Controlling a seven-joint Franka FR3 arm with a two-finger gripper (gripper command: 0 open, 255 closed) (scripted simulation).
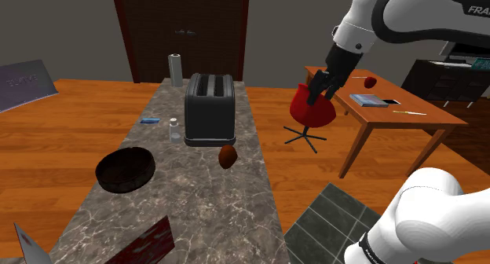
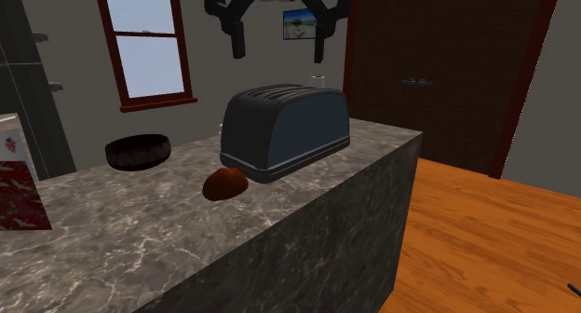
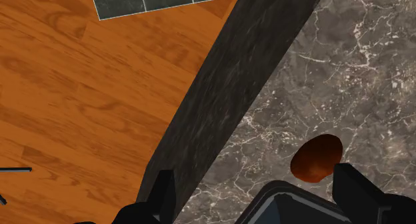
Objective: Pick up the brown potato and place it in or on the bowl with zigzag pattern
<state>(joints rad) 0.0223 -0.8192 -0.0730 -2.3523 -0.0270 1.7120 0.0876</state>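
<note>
On the long grey-brown marble-veined counter (image 1: 196, 211) (image 2: 140, 251) (image 3: 360, 69), which runs up the middle of the shoulder view over an orange wood floor (image 1: 63, 137) (image 3: 80, 109), nothing has been picked up yet. Biggest thing on the stone is the dark two-slot toaster (image 1: 210, 109) (image 2: 284, 129) (image 3: 293, 206), standing upright about halfway along.

And there's the bowl, a dark round bowl (image 1: 126, 181) (image 2: 138, 153), sitting toward the shoulder view's left, well apart from the toaster. It looks plain dark from here; no pattern can be made out.

Up above, the all-black two-finger gripper (image 1: 318, 93) (image 2: 279, 52) (image 3: 260, 189) hangs high over the counter's edge. Its fingers (image 3: 163, 189) stand wide apart and clasp nothing. In the second exterior view it hovers over the toaster, well clear of the top.

Now the target: the brown oval potato (image 1: 228, 155) (image 2: 226, 183) (image 3: 317, 157) lies on the stone just beside the toaster's near end. In the wrist view it sits just ahead of one finger, far below it. Bowl and potato are well apart.

Smaller bits: a grey upright roll (image 1: 176, 69) beyond the toaster, and a small clear bottle (image 1: 174, 130) beside it.
</note>
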